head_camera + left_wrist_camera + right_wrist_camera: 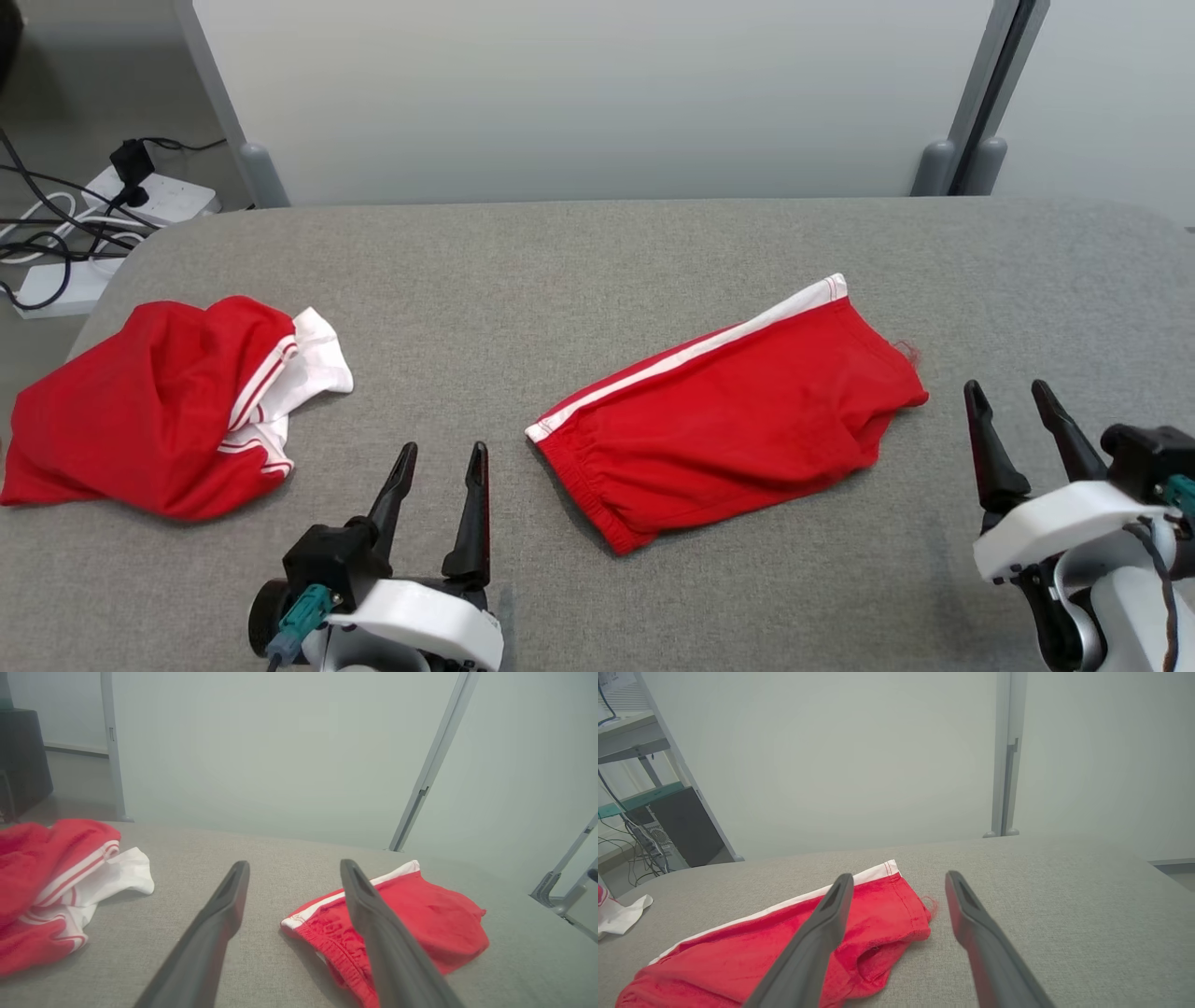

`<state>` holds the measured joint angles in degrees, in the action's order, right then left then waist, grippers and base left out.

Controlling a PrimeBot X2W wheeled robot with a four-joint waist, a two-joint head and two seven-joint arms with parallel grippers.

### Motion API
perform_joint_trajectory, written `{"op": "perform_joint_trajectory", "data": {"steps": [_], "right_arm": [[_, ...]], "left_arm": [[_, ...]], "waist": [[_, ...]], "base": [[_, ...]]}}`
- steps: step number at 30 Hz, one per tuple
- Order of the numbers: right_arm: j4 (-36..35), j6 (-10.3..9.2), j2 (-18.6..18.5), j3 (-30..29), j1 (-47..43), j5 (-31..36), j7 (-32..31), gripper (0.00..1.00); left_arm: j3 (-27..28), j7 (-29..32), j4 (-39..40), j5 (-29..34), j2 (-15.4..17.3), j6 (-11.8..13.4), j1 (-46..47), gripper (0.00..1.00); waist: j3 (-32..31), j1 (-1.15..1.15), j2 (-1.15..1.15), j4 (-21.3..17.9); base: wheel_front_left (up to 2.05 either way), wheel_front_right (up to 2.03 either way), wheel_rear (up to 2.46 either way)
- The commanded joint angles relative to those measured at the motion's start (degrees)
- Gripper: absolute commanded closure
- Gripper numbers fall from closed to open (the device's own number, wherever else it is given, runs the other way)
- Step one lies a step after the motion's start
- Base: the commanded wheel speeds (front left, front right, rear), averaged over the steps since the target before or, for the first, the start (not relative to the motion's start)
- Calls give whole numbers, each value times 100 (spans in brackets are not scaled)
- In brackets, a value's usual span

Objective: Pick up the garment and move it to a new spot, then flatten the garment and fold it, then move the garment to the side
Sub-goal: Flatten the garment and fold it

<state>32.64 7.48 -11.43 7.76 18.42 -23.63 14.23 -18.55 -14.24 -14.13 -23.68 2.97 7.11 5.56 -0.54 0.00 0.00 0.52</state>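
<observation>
Overhead, I count two garments on the grey fabric table (pixel 560 252): folded red white-striped shorts (pixel 728 415) at centre, a crumpled red-and-white heap (pixel 131 411) far left. Both my left gripper (pixel 443 450) and right gripper (pixel 1006 387) stand spread, empty. Left wrist: fingers (pixel 224 914) apart, touching nothing. Right wrist: likewise, shorts just beside.

open cloth (pixel 485 271) between two garments

No text, label, brand, number or sign can be read in any view. Faint dark marks are noted on a pale sheet (pixel 612 678) at the upper left corner of the right wrist view, but they are too small and blurred to be made out.
</observation>
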Motion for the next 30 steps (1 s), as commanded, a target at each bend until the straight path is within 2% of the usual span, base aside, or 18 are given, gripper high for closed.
{"op": "perform_joint_trajectory", "data": {"steps": [1, 7, 12, 18, 25, 30], "right_arm": [[-278, 1, -46, 56, -83, 83, 76, 0], [-777, 1, 71, -213, -701, 112, 76, 0], [-730, 1, 172, -334, -907, -65, 76, 0], [254, 1, 172, -504, -462, -524, 47, 0], [1584, 1, 161, -808, 552, -971, -349, 0], [2366, 1, 21, -891, 1237, -1116, -604, 0]], "left_arm": [[265, -75, 266, 125, 33, -27, 52, 0], [570, -75, 778, 672, 11, -55, -429, 0], [612, -75, 950, 967, 0, -123, -731, 0], [406, -75, 1066, 1056, -7, -189, -808, 0], [95, -75, 1057, 1030, -8, -151, -665, 0], [-90, -75, 1080, 1001, -9, -117, -477, 0]], "waist": [[-55, 0, 0, -19], [-201, 0, 0, -121], [-268, 0, 0, -123], [-183, 0, 0, 182], [52, 0, 0, 660], [345, 0, 0, 981]], "base": [[0, 0, 0], [0, 0, 0], [0, 0, 0], [0, 0, 0], [0, 0, 0], [0, 0, 0]]}}
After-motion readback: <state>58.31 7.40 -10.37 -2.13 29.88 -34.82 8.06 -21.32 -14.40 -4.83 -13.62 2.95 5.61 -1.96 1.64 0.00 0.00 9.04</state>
